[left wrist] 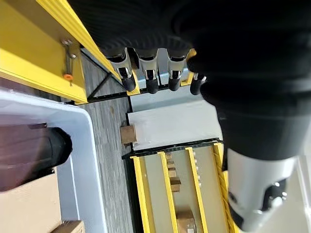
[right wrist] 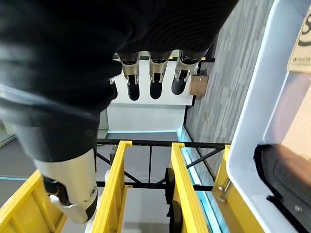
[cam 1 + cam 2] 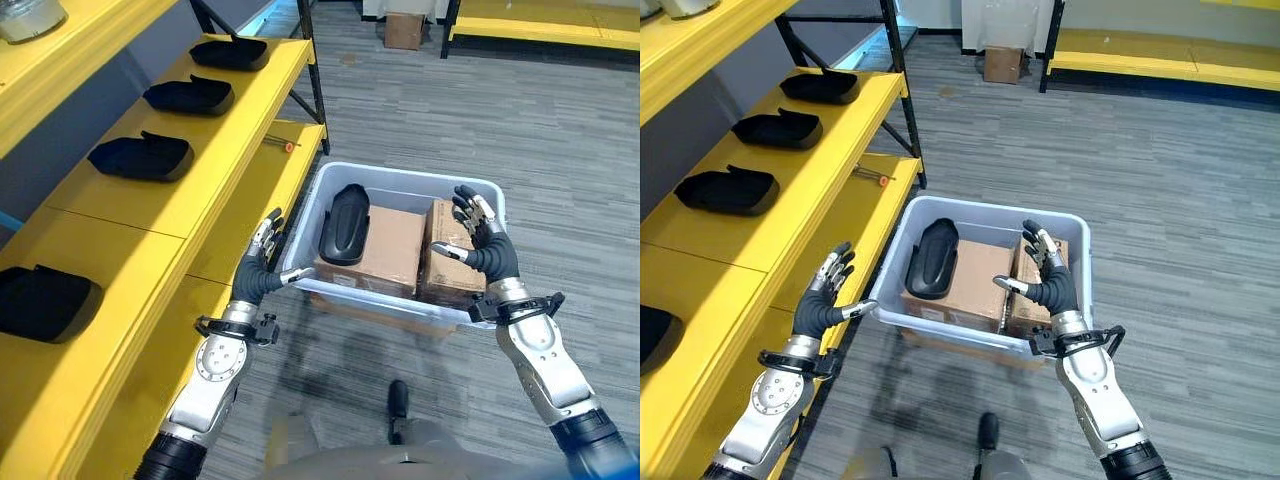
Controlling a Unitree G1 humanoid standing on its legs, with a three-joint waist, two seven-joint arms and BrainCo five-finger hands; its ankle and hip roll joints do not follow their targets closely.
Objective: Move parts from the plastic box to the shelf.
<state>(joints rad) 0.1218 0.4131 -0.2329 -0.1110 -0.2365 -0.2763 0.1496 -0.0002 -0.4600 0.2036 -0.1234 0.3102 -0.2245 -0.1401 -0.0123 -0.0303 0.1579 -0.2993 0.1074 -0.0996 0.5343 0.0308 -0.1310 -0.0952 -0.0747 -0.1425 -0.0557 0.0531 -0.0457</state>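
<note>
The black part (image 3: 344, 223) lies in the left half of the plastic box (image 3: 400, 184), propped aslant with its upper end toward the far wall and its lower end resting on the left cardboard box (image 3: 382, 250). It is a long, rounded moulded shell with a smooth, slightly glossy skin, so I judge it stiff, fairly light for its bulk, and likely to slide under dark fingertips if pinched at the domed middle. The better hold, in my judgement, is across its narrow width near the lower end, thumb on one long edge and fingers on the other, where the edges give something to bear against; a hold at the very tip would let it swing.

A second cardboard box (image 3: 452, 252) stands just beside the first, filling the right half of the tub. The plastic box itself sits on the grey floor (image 3: 500, 120), touching or nearly touching the corner of the lower yellow shelf (image 3: 175, 215).

The left hand (image 3: 262, 262) hovers at the tub's left wall, between it and the shelf, fingers (image 1: 149, 80) straight and spread, holding nothing. The right hand (image 3: 478, 245) hangs over the right cardboard box, fingers likewise extended and empty.

On the shelf's upper tier three like black parts (image 3: 141, 157) already lie in a row, well apart from one another, with a fourth (image 3: 45, 300) nearer the robot. A small orange-tipped tool (image 3: 281, 146) lies on the lower tier.
</note>
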